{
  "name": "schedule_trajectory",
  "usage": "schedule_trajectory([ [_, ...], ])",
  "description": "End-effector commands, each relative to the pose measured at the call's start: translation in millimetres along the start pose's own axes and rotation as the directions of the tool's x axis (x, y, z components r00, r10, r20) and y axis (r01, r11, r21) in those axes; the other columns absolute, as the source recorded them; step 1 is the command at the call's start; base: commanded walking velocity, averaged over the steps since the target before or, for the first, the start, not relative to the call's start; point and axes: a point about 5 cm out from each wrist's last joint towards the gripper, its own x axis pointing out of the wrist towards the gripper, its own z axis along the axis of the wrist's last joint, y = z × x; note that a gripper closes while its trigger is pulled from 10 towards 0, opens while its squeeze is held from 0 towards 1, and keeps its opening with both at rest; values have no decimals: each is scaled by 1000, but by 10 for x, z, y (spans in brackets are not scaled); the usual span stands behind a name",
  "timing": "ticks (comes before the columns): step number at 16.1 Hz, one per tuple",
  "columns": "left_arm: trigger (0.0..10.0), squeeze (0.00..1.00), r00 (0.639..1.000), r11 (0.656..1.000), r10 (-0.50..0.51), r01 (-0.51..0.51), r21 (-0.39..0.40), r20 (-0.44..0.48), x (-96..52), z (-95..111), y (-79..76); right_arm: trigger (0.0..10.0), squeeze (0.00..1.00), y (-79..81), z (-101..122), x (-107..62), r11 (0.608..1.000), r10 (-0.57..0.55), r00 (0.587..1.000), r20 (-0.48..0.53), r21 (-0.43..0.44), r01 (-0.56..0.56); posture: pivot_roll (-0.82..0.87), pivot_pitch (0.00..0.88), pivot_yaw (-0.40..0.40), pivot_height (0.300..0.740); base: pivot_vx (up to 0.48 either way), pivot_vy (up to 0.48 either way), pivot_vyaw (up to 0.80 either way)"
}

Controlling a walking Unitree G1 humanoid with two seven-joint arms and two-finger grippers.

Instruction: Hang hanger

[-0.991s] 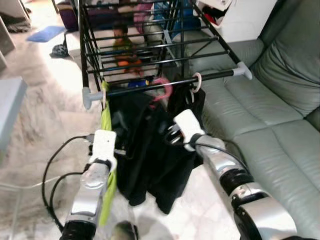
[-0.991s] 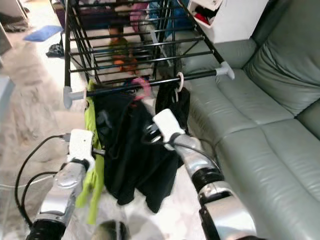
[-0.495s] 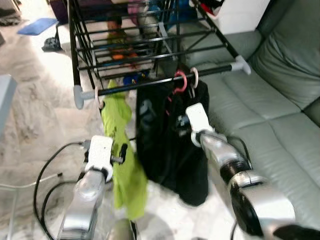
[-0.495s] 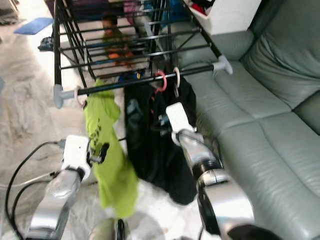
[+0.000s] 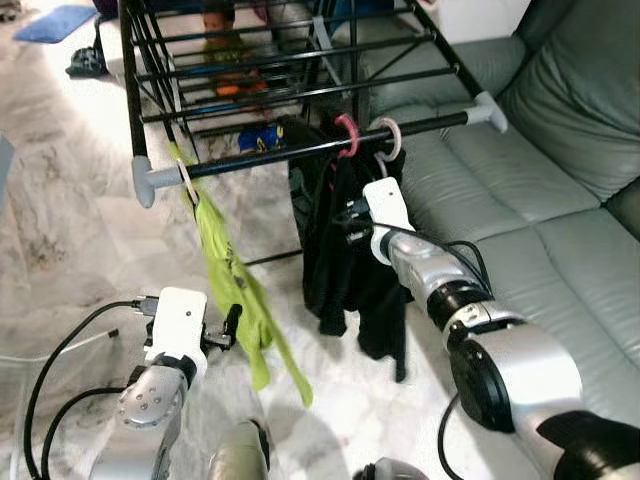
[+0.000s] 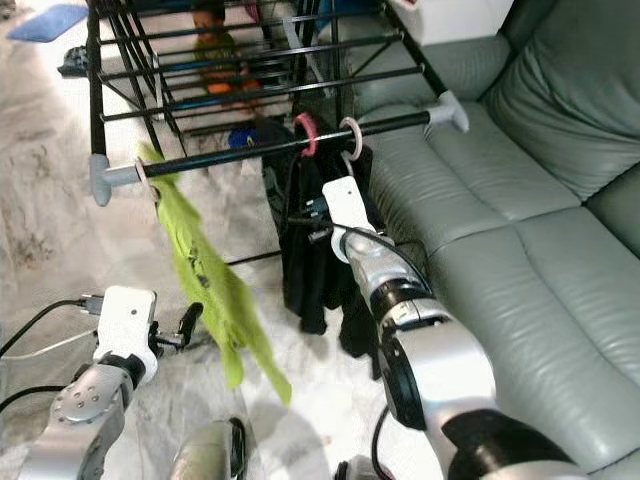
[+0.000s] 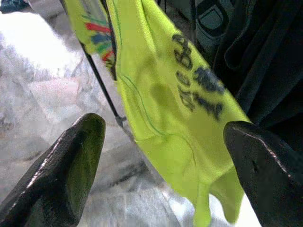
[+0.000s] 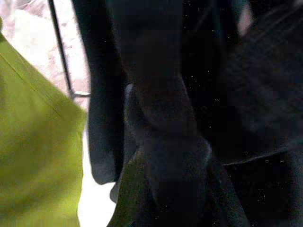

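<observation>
A black drying rack's front rail [image 5: 270, 163] carries a pink hanger hook [image 5: 346, 133] and a white hanger hook [image 5: 388, 138]. Black garments [image 5: 335, 265] hang from both hooks. My right gripper [image 5: 350, 218] is pressed into these garments just below the hooks. In the right wrist view its fingers [image 8: 163, 142] meet on a dark strip of the cloth. Further left on the rail a lime green shirt [image 5: 225, 270] hangs slanted on a white hanger. My left gripper [image 5: 232, 325] is open beside the shirt's lower part, and the shirt [image 7: 165, 94] lies beyond its spread fingers.
A grey-green sofa [image 5: 540, 200] stands close on the right of the rack. Black cables [image 5: 60, 350] loop over the marble floor at my left. Shoes and small items lie under the rack [image 5: 240, 85]. A blue mat [image 5: 55, 22] lies far left.
The camera has shifted. The pink hook went from just below the rail onto it, my right gripper moving level with the black garment. The green shirt swung away from my left gripper.
</observation>
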Motion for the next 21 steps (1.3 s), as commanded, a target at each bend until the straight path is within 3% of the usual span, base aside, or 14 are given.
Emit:
schedule_trajectory([
  [1,10000,0,1000,1000,-13,13,1,-17,-55,10,-5,10000,0,36,-14,6,998,21,999,-25,55,-19,245,191,-32,740,0,0,0],
  [3,10000,0,999,1000,-12,12,0,-35,-89,-6,2,10000,0,76,-113,6,994,41,997,-66,108,-34,249,198,-34,740,0,0,0],
  [8,10000,0,998,1000,-18,18,-6,-53,-82,8,-17,10000,0,105,-138,6,988,68,995,-74,147,-56,243,191,-33,740,0,0,0],
  [9,10000,0,998,1000,-20,20,-9,-52,-65,12,-28,10000,149,104,-126,5,982,88,994,-56,173,-77,239,184,-32,740,0,0,0],
  [10,10000,0,999,1000,-21,20,-10,-50,-16,19,-50,10000,1000,84,-82,1,980,112,994,-14,167,-108,228,165,-32,740,0,0,0],
  [13,10000,0,999,1000,-24,24,-7,-41,90,37,-86,10000,1000,-39,12,-21,992,98,993,73,76,-103,198,127,-29,740,0,0,0],
  [16,10000,0,999,1000,-29,28,-4,-26,247,75,-130,10000,1000,-263,-62,-87,997,76,990,120,-2,-76,155,84,-30,740,0,0,0],
  [19,10000,0,999,999,-38,38,-21,13,401,173,-188,10000,1000,-471,-191,-193,1000,8,984,179,-19,-5,103,49,-28,740,0,0,0],
  [21,10000,0,998,999,-33,33,-17,47,456,242,-175,10000,1000,-564,-318,-356,998,-53,970,238,-2,55,76,40,-23,740,0,0,0],
])
